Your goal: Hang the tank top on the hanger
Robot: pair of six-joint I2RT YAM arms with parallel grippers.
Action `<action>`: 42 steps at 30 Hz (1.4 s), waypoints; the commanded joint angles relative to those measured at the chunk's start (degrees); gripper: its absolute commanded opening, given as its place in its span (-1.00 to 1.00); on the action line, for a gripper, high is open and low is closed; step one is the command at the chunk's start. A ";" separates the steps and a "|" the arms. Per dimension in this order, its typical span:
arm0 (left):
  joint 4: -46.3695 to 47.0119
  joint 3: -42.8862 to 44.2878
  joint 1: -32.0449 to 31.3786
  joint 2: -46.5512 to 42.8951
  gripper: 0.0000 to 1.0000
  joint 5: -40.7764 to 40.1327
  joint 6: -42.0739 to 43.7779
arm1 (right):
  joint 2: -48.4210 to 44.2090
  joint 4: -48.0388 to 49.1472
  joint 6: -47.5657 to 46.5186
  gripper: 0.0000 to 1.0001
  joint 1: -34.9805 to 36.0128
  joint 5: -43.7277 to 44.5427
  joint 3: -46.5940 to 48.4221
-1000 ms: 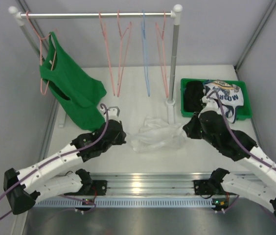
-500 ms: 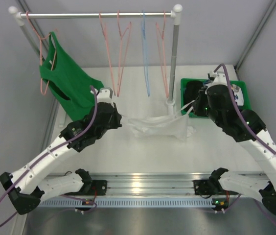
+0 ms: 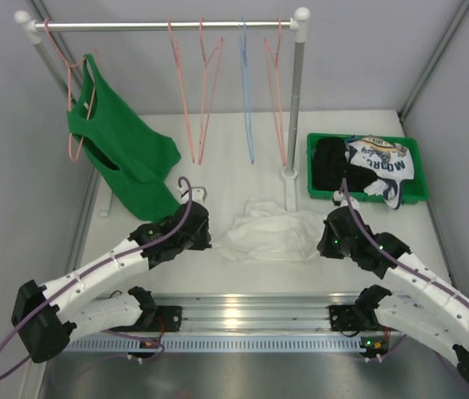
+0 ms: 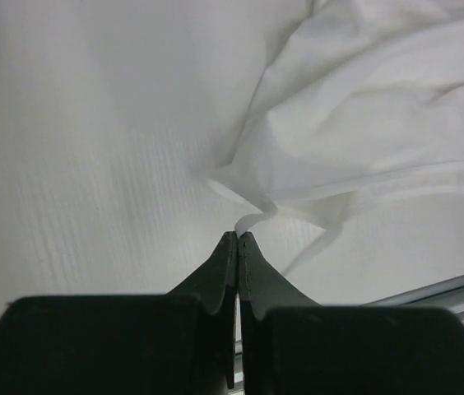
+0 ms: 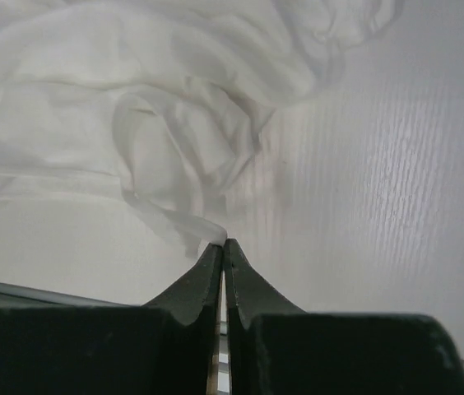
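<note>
Bright, even light from above, pale glare on the metal rail (image 3: 234,316) at the near edge of the desk (image 3: 243,274), soft shadows under the tank top (image 3: 272,234), wrist views slightly soft, white fabric nearly washing out, dark foreground blurred.

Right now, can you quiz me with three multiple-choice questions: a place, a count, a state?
1. The white tank top is: A hanging up; B on the table; C on the floor.
2. Blue wire hangers on the rail: A one; B three; C none.
3. The left gripper is: A wide open; B shut on a tank top strap; C holding a hanger.
Answers: B, it lies crumpled on the white surface; A, a single blue wire hangs there; B, a fabric strip sits pinched at its tips.
</note>
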 commanded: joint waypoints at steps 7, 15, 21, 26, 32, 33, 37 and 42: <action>14.65 -13.17 0.31 4.88 -0.99 7.02 -5.83 | 3.85 13.21 6.16 -1.00 -0.78 -3.40 -10.33; 13.52 -15.72 0.31 3.48 -0.88 8.87 -7.94 | -0.71 11.99 9.32 -0.96 -0.69 -2.79 -14.55; 10.45 -17.22 0.40 -1.26 -0.71 7.38 -9.08 | -6.43 9.53 11.43 -0.78 -0.78 -2.96 -15.96; 8.51 -17.39 0.31 -4.25 -0.40 6.94 -9.61 | -8.98 7.77 11.61 -0.47 -0.78 -3.93 -16.05; 4.29 -15.20 0.31 -8.03 -0.19 4.57 -10.31 | -9.51 6.63 11.00 -0.20 -0.69 -3.93 -14.30; 3.94 -14.50 0.40 -8.56 -0.19 4.22 -10.31 | -9.42 6.54 10.91 -0.18 -0.69 -3.75 -13.94; 1.13 -12.65 0.31 -9.88 -0.18 3.60 -10.05 | -9.24 5.74 10.12 -0.08 -0.70 -3.31 -12.10; -0.72 -10.98 0.31 -11.28 -0.18 3.86 -9.61 | -9.95 5.04 9.50 -0.05 -0.69 -2.70 -9.99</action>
